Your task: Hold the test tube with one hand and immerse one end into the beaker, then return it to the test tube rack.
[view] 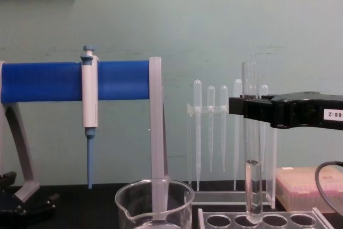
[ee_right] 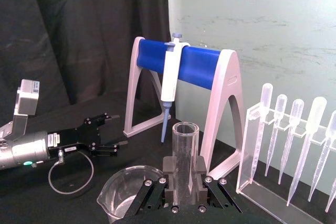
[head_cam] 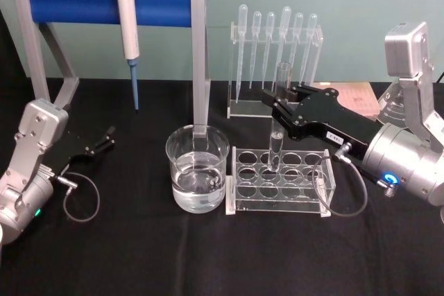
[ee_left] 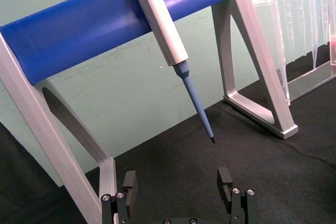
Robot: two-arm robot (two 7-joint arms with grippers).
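Right gripper (head_cam: 283, 96) (ee_right: 184, 170) (view: 247, 108): reaches in from the right, above the test tube rack (head_cam: 281, 179), its jaws clenched around the test tube (head_cam: 276, 145) (ee_right: 185, 145) (view: 252, 186).
Test tube: upright, gripped on its upper half, with the open rim above the fingers. Its rounded bottom is down at a hole in the rack's left half; I cannot tell whether it rests on the base.
Beaker (head_cam: 197, 168) (ee_right: 126, 190) (view: 155, 205): stands just beside the rack's left end, on the black table (head_cam: 208, 261), partly filled with clear liquid. The tube is apart from it.
Left gripper (head_cam: 106, 138) (ee_left: 177, 182) (ee_right: 114, 129): low over the table at the far left, well apart from the beaker, jaws spread and holding nothing.
Pipettor (head_cam: 127, 22) (ee_left: 163, 24) (view: 89, 111): hangs tip down from the blue bar of the grey stand (head_cam: 69, 1), behind the beaker.
Pipettes (head_cam: 274, 39) (ee_right: 294, 129): stand in a row in a clear holder behind the rack.
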